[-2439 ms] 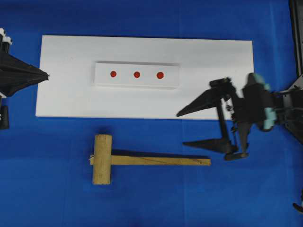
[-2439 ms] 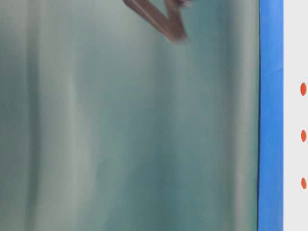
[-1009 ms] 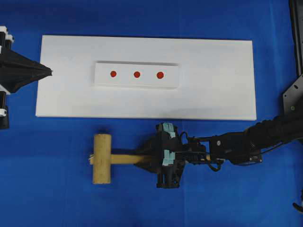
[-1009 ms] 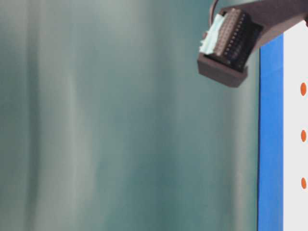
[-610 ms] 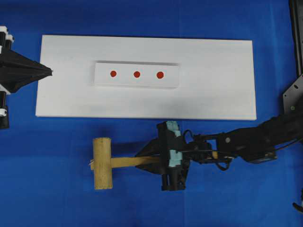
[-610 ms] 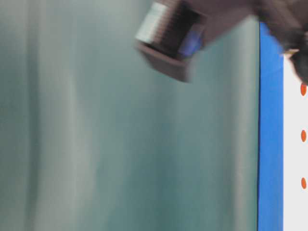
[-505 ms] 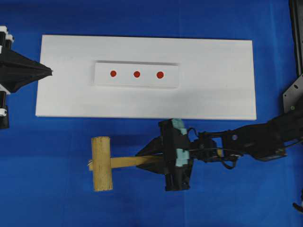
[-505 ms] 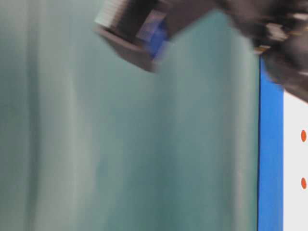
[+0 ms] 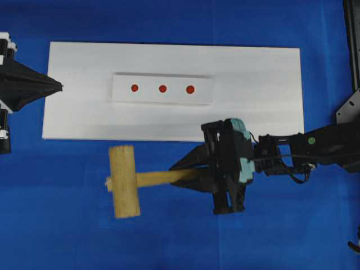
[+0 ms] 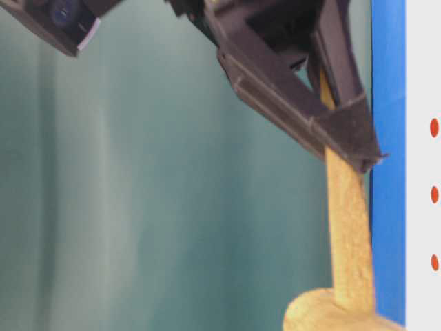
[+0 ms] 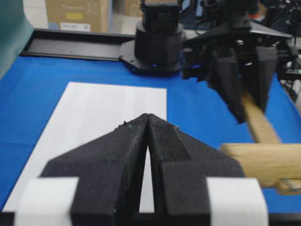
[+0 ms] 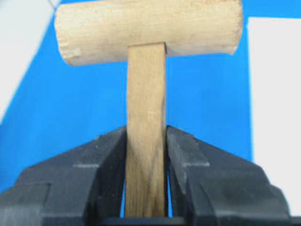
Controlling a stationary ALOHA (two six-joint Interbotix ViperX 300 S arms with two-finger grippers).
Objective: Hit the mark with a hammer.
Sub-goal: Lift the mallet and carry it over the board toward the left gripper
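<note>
Blue cloth (image 9: 169, 242) covers the whole work surface, and on it lies one large white rectangular board (image 9: 264, 95), long side running left to right in the overhead view. One smaller white block (image 9: 163, 89) sits on the board, a little left of its middle, and carries three red dots in a single row. The right-end dot is the mark (image 9: 190, 89); the middle dot (image 9: 162, 88) and the left-end dot (image 9: 134, 88) sit beside it, evenly spaced. Nothing touches any of the three.

Two arms are in view. The right arm reaches in from the right edge, below the board's near edge, and its right gripper (image 9: 194, 171) is clamped on the flat handle of the one hammer (image 9: 125, 181). The right wrist view shows both black fingers (image 12: 101, 165) pressed against the two sides of the handle, with the cylindrical head crosswise beyond them. In the overhead view the hammer lies over the blue cloth, below the board and well apart from the mark; its head is toward the left and slightly tilted, below the board's lower left part. The table-level view shows the handle (image 10: 348, 221) running from the gripper to the head.

The left gripper (image 9: 56, 86) points at the board's left edge, its jaws pressed together on nothing, as the left wrist view (image 11: 148, 123) confirms.
</note>
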